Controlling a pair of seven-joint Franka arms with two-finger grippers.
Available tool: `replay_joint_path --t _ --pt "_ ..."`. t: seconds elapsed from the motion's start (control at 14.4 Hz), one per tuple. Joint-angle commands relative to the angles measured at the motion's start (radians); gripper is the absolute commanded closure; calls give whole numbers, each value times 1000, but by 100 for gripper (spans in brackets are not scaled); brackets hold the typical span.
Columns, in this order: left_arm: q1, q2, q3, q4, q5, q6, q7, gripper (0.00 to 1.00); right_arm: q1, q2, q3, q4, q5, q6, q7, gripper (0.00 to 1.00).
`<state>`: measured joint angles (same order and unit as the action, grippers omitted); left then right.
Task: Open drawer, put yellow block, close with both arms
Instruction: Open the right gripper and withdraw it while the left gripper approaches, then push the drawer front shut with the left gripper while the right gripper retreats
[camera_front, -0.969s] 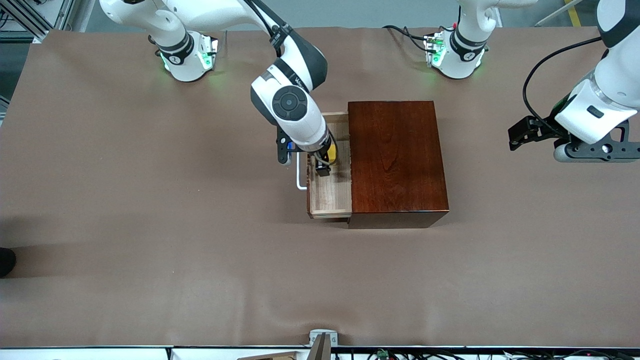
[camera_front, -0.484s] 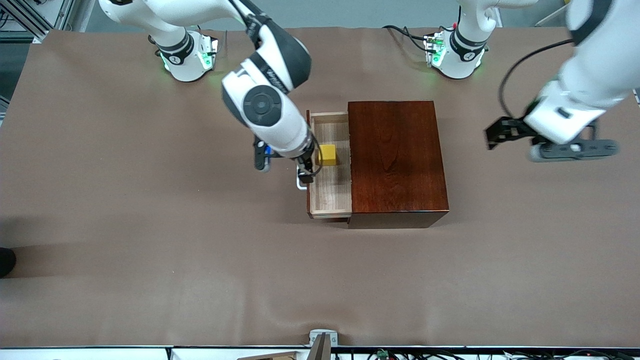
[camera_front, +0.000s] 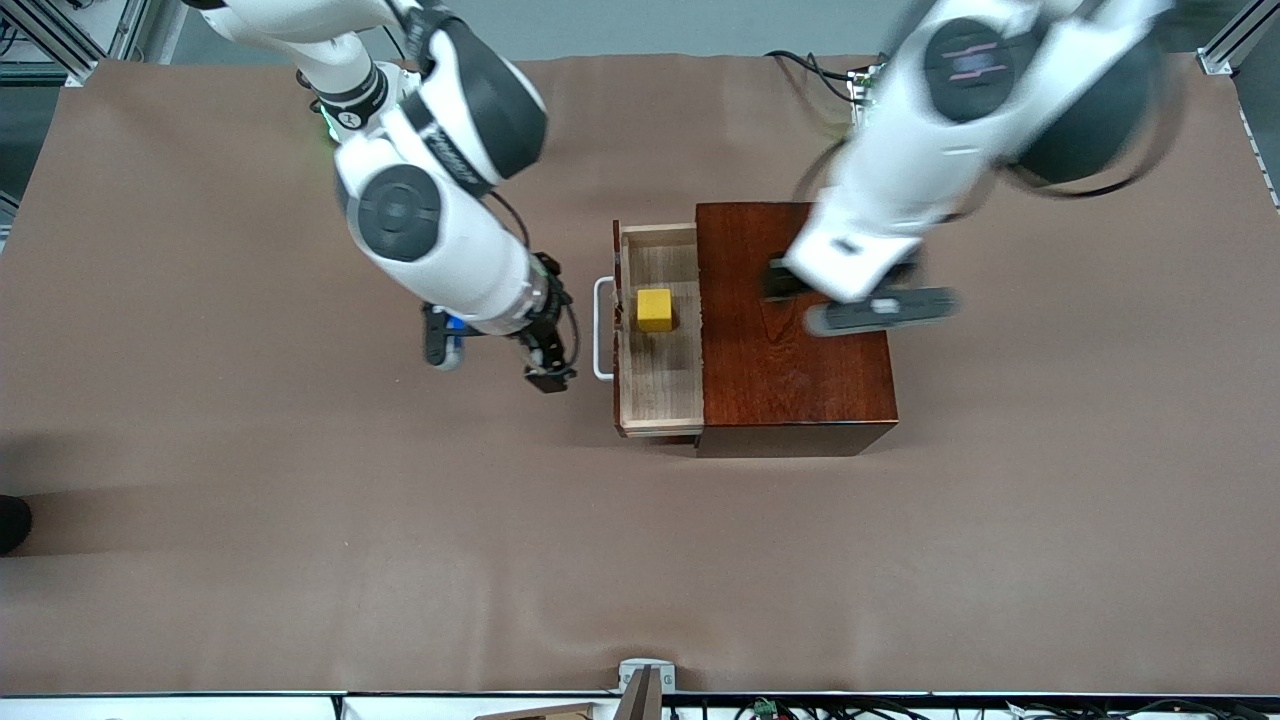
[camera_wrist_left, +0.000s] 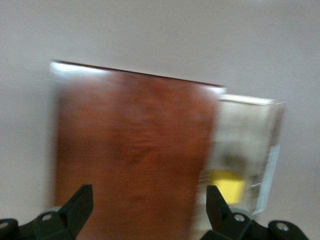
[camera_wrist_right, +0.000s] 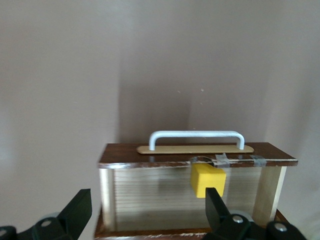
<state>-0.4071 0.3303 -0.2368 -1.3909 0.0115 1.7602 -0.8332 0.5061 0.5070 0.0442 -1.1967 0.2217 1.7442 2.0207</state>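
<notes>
Right black two-finger gripper (camera_front: 548, 368) I see spread, empty, beside white bar handle (camera_front: 602, 329) | left black gripper (camera_wrist_left: 150, 212) spread over glossy reddish-brown wooden box (camera_front: 790, 320) | small yellow cube (camera_front: 655, 310) inside pale-wood drawer (camera_front: 660, 395), pulled out

In the front view we see the left arm (camera_front: 960, 130) motion-blurred at the upper right, its base hidden beneath it, and it covers part of the wooden box (camera_front: 800, 390). In both wrist views the lower frame edge cuts off the left gripper (camera_wrist_left: 147, 207) and right gripper (camera_wrist_right: 147, 210), leaving only fingertips. The left wrist view smears the drawer (camera_wrist_left: 250, 125) and the yellow block (camera_wrist_left: 226, 186).
</notes>
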Motion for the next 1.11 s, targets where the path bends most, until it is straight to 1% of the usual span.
replay_joint_path --t 0.0,0.14,0.21,0.35,0.42,0.48,0.55,0.62,0.83,0.97,1.04 --pt "-113 140 14 96 15 127 -223 0 -66 -42 17 2 -13 -43 -71 0" --pt "-171 202 20 111 24 255 -366 0 -99 -45 17 32 -13 -95 -159 0" --pt "-202 234 42 142 42 299 -442 0 -119 -45 17 55 -13 -127 -204 0" --pt "-307 329 98 212 45 375 -582 0 -168 -50 19 81 -13 -187 -316 0" --pt "-373 375 149 245 44 459 -675 0 -191 -65 20 82 -13 -204 -379 0" --pt "-437 410 213 259 44 560 -755 0 -211 -74 19 82 -12 -215 -452 0" --pt "-490 443 262 260 44 620 -797 0 -228 -82 17 82 -13 -235 -523 0" --pt "-522 472 289 262 42 642 -817 0 -250 -90 17 82 -13 -244 -583 0" --pt "-567 548 306 276 44 663 -920 0 -303 -107 16 82 -15 -287 -779 0" --pt "-620 556 365 268 45 647 -972 0 -355 -119 16 82 -15 -317 -922 0" --pt "-643 565 392 267 44 613 -1003 0 -377 -125 16 82 -15 -333 -980 0"
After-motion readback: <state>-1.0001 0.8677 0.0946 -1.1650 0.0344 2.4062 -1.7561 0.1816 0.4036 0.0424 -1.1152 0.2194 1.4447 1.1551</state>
